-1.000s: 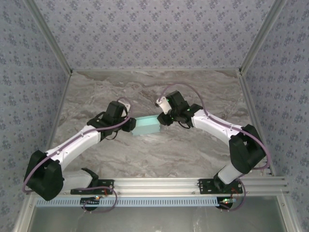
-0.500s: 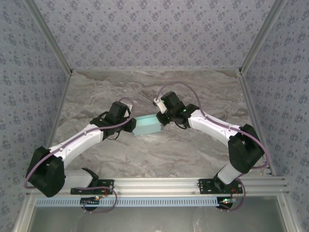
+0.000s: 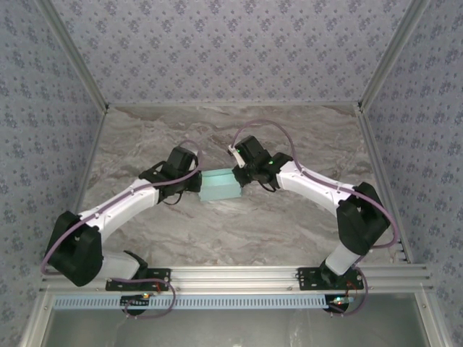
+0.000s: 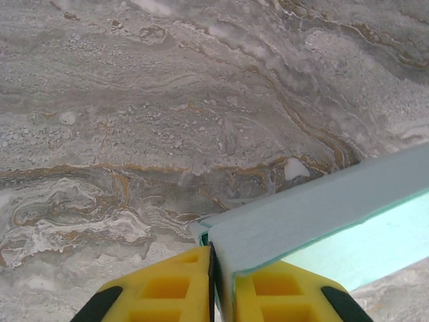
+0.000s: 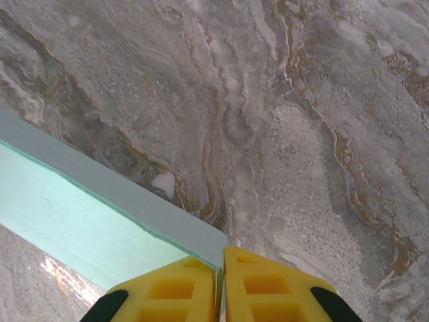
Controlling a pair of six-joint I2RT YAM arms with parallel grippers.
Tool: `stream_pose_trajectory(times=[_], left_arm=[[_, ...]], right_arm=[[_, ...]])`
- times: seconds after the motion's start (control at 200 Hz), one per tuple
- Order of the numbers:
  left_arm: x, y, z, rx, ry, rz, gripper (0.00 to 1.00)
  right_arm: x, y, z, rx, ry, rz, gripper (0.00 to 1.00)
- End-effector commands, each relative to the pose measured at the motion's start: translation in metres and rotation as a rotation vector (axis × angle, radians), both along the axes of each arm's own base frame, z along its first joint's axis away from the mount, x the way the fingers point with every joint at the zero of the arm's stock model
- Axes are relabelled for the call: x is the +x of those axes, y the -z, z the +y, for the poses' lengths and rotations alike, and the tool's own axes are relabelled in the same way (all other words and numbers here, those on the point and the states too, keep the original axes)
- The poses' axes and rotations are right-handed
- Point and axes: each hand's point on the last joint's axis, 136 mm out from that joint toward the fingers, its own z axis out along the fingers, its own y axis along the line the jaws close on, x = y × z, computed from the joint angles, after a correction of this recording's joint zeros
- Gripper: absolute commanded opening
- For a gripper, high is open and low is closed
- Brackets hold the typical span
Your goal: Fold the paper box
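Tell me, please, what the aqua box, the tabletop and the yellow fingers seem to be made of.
Paper box: thin card, probably; matte pale aqua, with a slightly fibrous cut edge. Tabletop: looks like marble or a printed marble-look laminate; grey with brown veins, dull sheen. Fingers: likely moulded plastic; uniform yellow, recessed pockets.
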Motion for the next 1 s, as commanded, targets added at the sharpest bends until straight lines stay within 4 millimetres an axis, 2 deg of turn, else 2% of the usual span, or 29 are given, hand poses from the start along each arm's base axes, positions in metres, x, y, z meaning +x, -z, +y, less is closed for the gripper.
stream_pose_trajectory(times=[0.0, 0.46, 0.625, 0.78, 0.994], left_arm=[[0.003, -0.012, -0.019, -0.070, 0.013, 0.011, 0.13], [0.005, -0.026, -0.023, -0.119, -0.069, 0.074, 0.16], [0.003, -0.013, -0.018, -0.081, -0.075, 0.090, 0.11], [0.003, 0.004, -0.016, -0.047, -0.076, 0.107, 0.11], [0.004, 0.017, -0.015, 0.019, -0.074, 0.112, 0.09]], right_arm=[[-0.008, -0.007, 0.021, 0.050, -0.025, 0.021, 0.13], [-0.010, -0.012, 0.023, 0.018, 0.038, 0.037, 0.14], [-0.008, -0.010, 0.019, 0.014, 0.069, 0.047, 0.15], [-0.007, -0.010, 0.017, 0.052, 0.108, 0.106, 0.18], [-0.007, -0.026, 0.027, 0.114, 0.118, 0.147, 0.24]])
